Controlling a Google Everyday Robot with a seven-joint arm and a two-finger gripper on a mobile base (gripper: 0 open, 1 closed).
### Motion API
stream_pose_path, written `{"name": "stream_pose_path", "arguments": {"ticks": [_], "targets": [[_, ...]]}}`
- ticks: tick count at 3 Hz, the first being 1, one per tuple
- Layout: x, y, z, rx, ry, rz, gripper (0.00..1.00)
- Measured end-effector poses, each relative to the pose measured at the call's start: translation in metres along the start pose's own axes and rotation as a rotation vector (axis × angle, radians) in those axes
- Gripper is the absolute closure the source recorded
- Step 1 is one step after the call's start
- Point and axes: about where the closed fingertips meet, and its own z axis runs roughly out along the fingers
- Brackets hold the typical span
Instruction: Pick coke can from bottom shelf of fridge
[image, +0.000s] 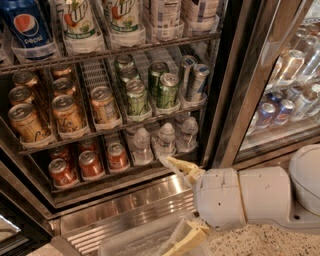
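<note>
The fridge (227, 100) stands open with its dark wire racks in view. On the bottom shelf (107, 181) stand red coke cans in lanes at the left: one at the front left (62, 171), one beside it (90, 164) and one further right (117, 156), with more behind. My gripper (171, 205) is open, its cream fingers spread one above the other. It hangs in front of the steel sill, below and to the right of the red cans, touching nothing. The upper fingertip (172, 164) is near the shelf's front edge under the water bottles.
Small clear water bottles (166, 140) fill the right of the bottom shelf. Gold cans (65, 112) and green cans (136, 97) sit on the rack above, large bottles (30, 25) higher up. The closed glass door (285, 80) stands right. A clear plastic bin (142, 241) lies under the gripper.
</note>
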Motion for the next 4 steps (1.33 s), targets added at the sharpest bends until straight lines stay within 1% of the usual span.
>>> {"name": "stream_pose_path", "arguments": {"ticks": [1,2,3,4], "targets": [[0.015,-0.006,0.008,0.080,0.026,0.002,0.00],[0.042,-0.014,0.023,0.202,0.070,-0.018,0.00],[0.070,-0.038,0.029,0.313,0.115,-0.027,0.00],[0.095,-0.059,0.046,0.363,0.107,-0.016,0.00]]}}
